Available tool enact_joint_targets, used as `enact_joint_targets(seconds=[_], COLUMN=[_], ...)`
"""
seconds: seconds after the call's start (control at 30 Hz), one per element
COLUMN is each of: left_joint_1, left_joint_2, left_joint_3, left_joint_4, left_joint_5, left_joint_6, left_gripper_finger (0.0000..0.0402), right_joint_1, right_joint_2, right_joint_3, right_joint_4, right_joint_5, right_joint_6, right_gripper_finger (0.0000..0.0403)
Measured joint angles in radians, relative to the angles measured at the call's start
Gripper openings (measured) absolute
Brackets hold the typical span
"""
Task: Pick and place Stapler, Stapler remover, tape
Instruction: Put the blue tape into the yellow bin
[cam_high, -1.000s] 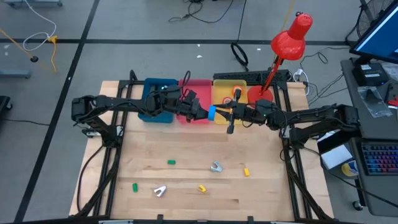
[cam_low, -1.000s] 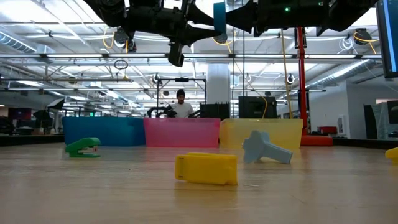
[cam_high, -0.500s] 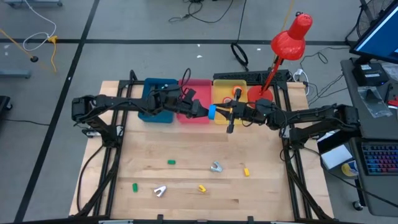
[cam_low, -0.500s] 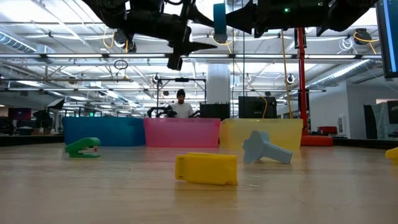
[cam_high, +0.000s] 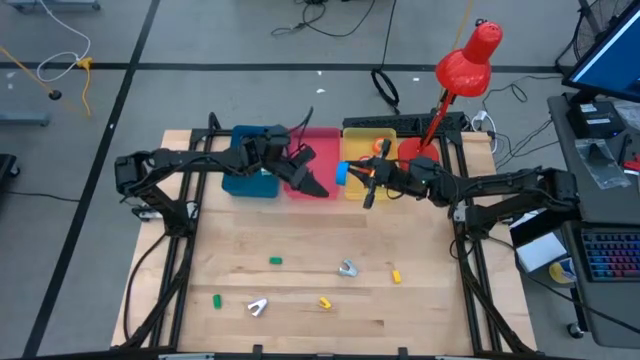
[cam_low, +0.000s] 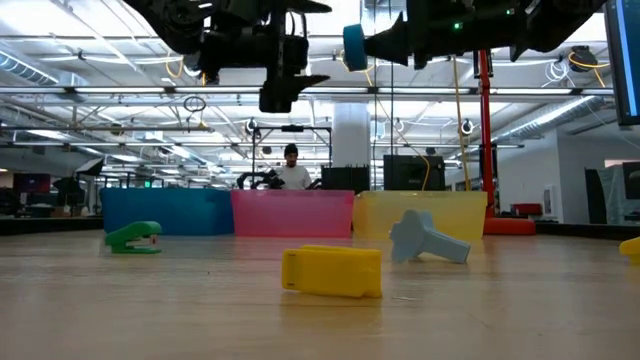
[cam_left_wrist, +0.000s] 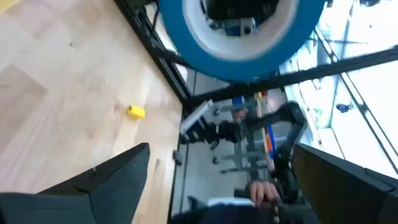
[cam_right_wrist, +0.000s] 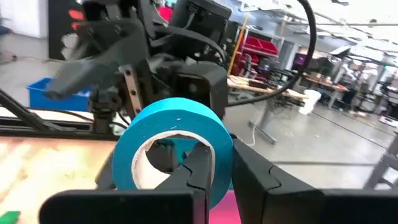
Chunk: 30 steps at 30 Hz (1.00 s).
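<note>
While aloft (over bins (cam_high: 312, 165)), tape (cam_high: 342, 175) in right gripper (cam_high: 352, 175) jaws

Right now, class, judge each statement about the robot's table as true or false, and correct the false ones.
1. The right gripper holds the blue tape roll. True.
2. The left gripper has its fingers closed on the tape. False: its fingers stand open, clear of the roll.
3. The pink bin stands between the blue bin and the yellow bin. True.
4. The green stapler lies inside the blue bin. False: it rests on the wooden table.
5. The red lamp stands near the left arm's base. False: it stands by the yellow bin, on the right arm's side.
</note>
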Motion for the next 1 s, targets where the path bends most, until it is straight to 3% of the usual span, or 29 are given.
enact_joint_targets(seconds=[0.17, 0.37, 0.53, 1.0], left_joint_1=[0.037, 0.101, 0.166, 0.317], left_joint_2=[0.000, 0.000, -0.039, -0.404], left_joint_3=[0.000, 0.000, -0.001, -0.017], left_joint_4=[-0.072, -0.293, -0.404, -0.592], left_joint_5=[0.003, -0.138, -0.212, -0.464], left_joint_6=[0.057, 0.190, 0.294, 0.618], left_gripper_finger=[0.0396, 0.0386, 0.0388, 0.0387], right_joint_1=[-0.004, -0.008, -0.041, -0.164], right_joint_2=[0.000, 0.000, 0.000, 0.000], right_joint_3=[0.000, 0.000, 0.000, 0.000], right_joint_4=[-0.038, -0.087, -0.108, -0.114], right_joint_5=[0.080, 0.225, 0.233, 0.225], right_joint_6=[-0.004, -0.013, -0.004, 0.037], right_gripper_finger=[0.0032, 0.0033, 0.0033, 0.0033])
